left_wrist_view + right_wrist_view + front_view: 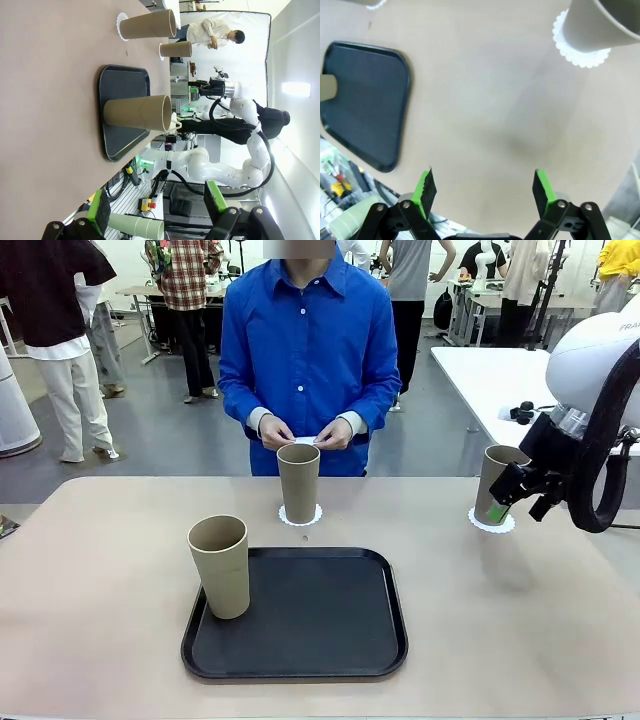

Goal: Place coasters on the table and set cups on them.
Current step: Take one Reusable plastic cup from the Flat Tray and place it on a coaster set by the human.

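Note:
One khaki cup stands at the left side of the black tray. A second cup stands on a white scalloped coaster at the table's far middle. A third cup sits on a coaster at the far right. My right gripper hangs open just beside that cup, nothing between its fingers; from the wrist, the gripper is above bare table, with the cup and coaster beyond. My left gripper is open and empty, off the table's edge, far from the tray cup.
The person at the far side holds a small white paper piece in both hands above the table edge. A white rectangular table stands behind at the right. The tray takes up the near middle; bare tabletop lies to its left and right.

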`<state>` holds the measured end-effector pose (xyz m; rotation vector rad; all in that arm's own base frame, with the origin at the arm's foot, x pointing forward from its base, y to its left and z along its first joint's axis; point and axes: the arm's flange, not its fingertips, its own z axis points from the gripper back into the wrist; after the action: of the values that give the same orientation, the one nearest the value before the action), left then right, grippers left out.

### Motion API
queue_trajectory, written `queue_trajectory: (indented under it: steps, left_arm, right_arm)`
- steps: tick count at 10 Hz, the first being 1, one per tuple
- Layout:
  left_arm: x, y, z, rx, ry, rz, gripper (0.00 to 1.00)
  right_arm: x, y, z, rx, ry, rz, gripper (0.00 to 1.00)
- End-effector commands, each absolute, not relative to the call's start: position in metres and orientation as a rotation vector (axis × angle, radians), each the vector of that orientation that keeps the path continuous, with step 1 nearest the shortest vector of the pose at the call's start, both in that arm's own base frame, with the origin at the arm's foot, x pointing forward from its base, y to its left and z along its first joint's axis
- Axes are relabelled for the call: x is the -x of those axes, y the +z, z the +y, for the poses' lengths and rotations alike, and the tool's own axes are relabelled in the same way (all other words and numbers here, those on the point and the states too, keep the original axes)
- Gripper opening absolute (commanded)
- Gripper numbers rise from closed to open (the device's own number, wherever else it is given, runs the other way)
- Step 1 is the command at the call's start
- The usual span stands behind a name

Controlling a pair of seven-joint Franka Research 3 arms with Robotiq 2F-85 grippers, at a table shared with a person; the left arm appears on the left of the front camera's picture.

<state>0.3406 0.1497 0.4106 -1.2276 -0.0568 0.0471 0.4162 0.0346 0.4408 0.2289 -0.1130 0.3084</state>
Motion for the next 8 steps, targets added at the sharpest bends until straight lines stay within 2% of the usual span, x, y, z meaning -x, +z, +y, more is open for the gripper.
queue_trajectory:
  steps: [1,2,4,6,8]
  left_arm:
    - [-0.339,0.413,0.151,1.239,0.042,-0.064,1.0]
    - [-0.339,0.413,0.151,1.239,0.042,-0.064,1.0]
    - [-0.339,0.413,0.151,1.239,0.042,-0.064,1.0]
    - [-0.339,0.413,0.151,1.239,0.042,-0.064,1.0]
    - [-0.339,0.413,0.151,1.239,0.042,-0.064,1.0]
  right_arm:
    - [-0.418,0.44,0.034,-0.23,0.306,-0.11,1.0]
    - [-0.391,0.455,0.02,-0.42,0.424,-0.176,1.0]
    - [-0.38,0.472,-0.057,-0.77,0.438,-0.228,1.0]
    - [-0.396,0.457,-0.114,-0.99,0.39,-0.201,1.0]
    - [-0.416,0.42,-0.16,-1.201,0.273,-0.123,1.0]
